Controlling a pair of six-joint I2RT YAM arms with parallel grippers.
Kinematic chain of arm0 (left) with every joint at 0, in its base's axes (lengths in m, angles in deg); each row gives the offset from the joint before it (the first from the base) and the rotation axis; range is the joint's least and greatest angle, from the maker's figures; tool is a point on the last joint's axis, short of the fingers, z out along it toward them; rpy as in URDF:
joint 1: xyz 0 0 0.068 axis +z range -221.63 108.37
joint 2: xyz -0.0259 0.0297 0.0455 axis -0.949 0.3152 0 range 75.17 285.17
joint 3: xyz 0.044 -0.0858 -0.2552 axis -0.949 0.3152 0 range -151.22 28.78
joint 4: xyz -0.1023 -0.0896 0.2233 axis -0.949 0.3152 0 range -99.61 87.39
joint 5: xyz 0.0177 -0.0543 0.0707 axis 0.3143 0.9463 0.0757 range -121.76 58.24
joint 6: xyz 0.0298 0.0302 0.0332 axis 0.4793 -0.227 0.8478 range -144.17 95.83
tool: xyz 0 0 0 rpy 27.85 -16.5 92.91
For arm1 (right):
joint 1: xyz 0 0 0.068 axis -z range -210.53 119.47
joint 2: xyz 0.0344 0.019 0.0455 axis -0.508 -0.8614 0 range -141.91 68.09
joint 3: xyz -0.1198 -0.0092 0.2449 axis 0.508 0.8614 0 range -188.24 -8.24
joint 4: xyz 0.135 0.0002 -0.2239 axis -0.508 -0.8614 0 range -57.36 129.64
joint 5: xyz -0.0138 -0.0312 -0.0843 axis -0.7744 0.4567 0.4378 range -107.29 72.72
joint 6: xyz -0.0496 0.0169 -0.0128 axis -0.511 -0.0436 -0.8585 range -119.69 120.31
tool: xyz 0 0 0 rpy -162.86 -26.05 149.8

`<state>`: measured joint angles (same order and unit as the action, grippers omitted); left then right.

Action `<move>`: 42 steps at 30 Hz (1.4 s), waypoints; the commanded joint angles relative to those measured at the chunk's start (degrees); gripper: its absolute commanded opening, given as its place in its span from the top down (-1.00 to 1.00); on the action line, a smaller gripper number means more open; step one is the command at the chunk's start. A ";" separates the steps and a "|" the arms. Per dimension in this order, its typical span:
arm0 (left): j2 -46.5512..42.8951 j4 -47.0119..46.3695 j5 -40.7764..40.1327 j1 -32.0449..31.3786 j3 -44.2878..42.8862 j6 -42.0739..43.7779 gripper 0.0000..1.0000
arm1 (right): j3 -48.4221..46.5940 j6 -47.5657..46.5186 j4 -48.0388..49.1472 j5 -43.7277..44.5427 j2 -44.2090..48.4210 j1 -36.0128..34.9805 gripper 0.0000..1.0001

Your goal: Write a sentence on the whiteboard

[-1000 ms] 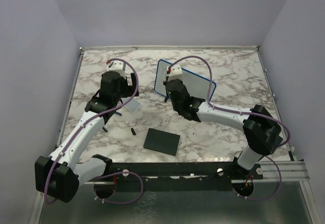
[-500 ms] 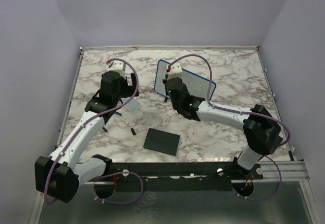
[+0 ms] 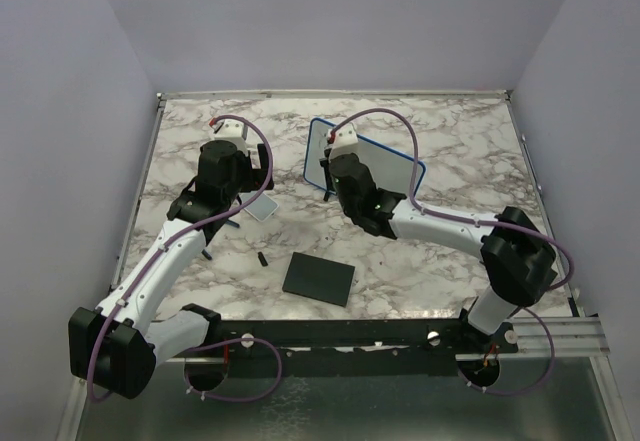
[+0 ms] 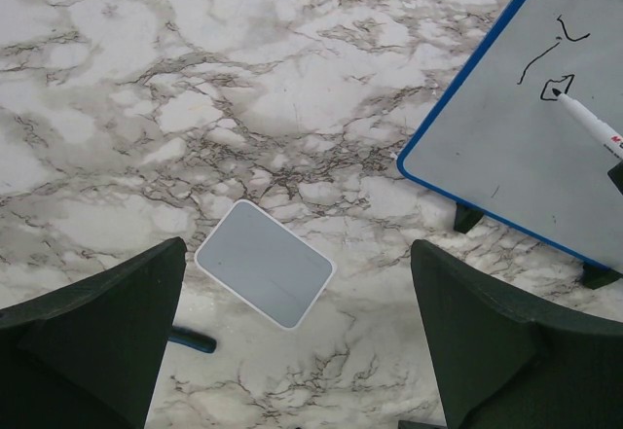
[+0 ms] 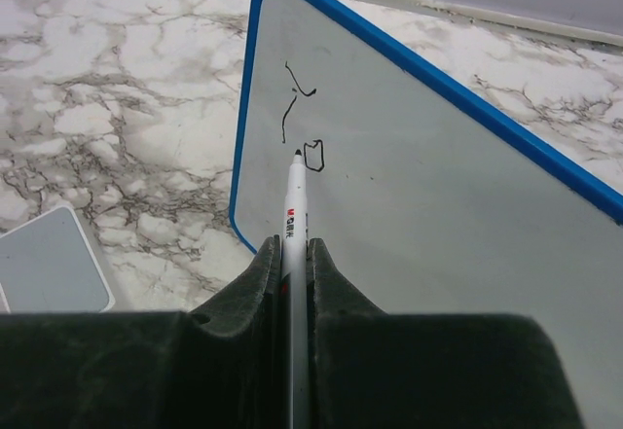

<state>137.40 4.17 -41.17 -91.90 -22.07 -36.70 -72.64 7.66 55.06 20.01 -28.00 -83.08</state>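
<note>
The whiteboard (image 3: pixel 398 167) stands tilted on its black feet at the table's middle back, its blue rim clear in the right wrist view (image 5: pixel 438 176) and the left wrist view (image 4: pixel 516 147). Of the sentence (image 5: pixel 300 108), only a few thin dark strokes and a small boxy loop show near the board's upper left corner. My right gripper (image 5: pixel 295 249) is shut on a white marker (image 5: pixel 295 210) whose black tip touches the board beside the loop. My left gripper (image 4: pixel 297 254) hangs open over the marble, left of the board, holding nothing.
A small grey white-edged tile (image 4: pixel 265 275) lies under the left gripper. A black square pad (image 3: pixel 319 278) lies at the near centre, with a small black cap (image 3: pixel 263 259) to its left. A dark blue stick (image 4: pixel 190 339) lies by the left finger. A raised rim borders the table.
The right gripper with the marker has shifted very slightly left along the board. The left arm has not moved.
</note>
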 commanded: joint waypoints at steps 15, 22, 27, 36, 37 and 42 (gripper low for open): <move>-1.07 -0.69 0.71 -0.29 0.58 0.65 -0.98 | 2.69 -0.44 0.22 6.14 4.33 -0.98 0.99; -1.07 -0.70 0.79 -0.32 0.58 0.63 -0.98 | 2.35 -0.74 0.20 6.79 3.44 -0.97 0.99; -1.11 -0.69 0.80 -0.27 0.58 0.62 -0.98 | 1.94 -0.70 -0.04 7.87 2.71 -0.88 0.99; -1.13 -0.70 0.77 -0.34 0.58 0.65 -0.98 | 1.32 -0.14 -0.49 7.56 1.89 -0.28 0.99; -1.15 -0.69 0.75 -0.30 0.58 0.65 -0.98 | 1.32 -0.18 -0.48 7.27 1.89 -0.27 0.99; -1.15 -0.70 0.72 -0.30 0.58 0.64 -0.98 | 0.90 -0.50 -0.61 5.68 1.16 -0.18 0.99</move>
<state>137.40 4.17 -41.17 -92.01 -22.07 -36.70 -70.74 7.29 54.97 25.76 -25.23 -83.65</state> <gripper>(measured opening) 0.988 0.112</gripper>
